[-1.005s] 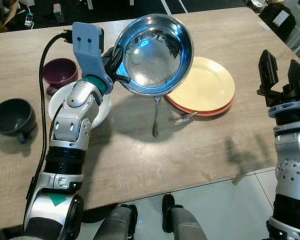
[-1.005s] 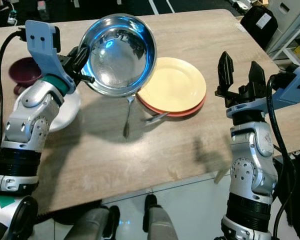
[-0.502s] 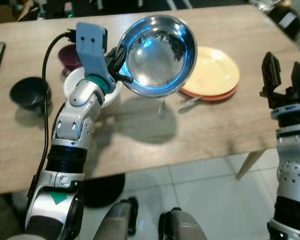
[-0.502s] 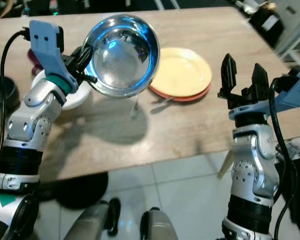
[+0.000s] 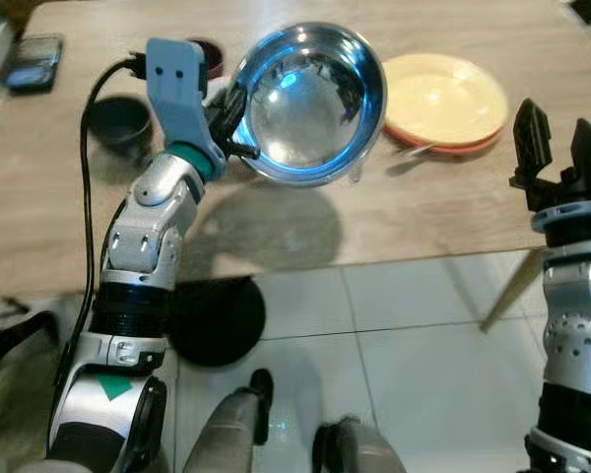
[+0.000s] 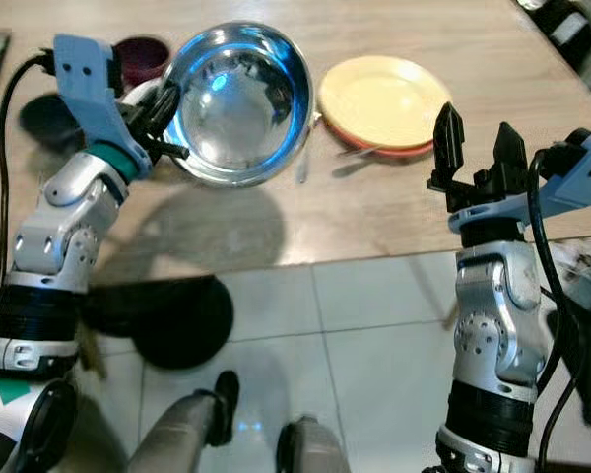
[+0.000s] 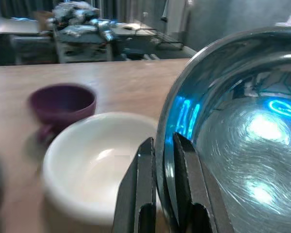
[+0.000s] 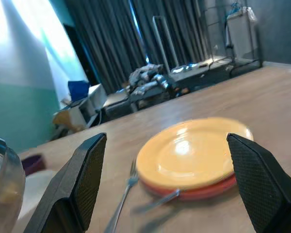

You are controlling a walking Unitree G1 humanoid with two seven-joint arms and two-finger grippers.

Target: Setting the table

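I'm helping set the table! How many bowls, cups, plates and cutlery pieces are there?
Bowls: 2 (steel bowl, white bowl)
Cups: 2 (purple cup, dark cup)
Plates: 2 (yellow plate, orange plate)
Cutlery: 2 (fork, second utensil)
Total: 8

We are noting a polished, mirror-bright metal bowl (image 5: 308,103), glossy glazed yellow plate (image 5: 443,99) at its three o'clock, glossy white bowl (image 7: 94,165), matt wood-grain table (image 6: 394,212), and smooth shiny floor tiles (image 5: 404,374).

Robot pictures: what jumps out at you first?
The big shiny metal bowl, pinched by its rim in the left gripper and held tilted above the wooden table. Next, the yellow plate stacked on an orange one, ahead of the open right gripper.
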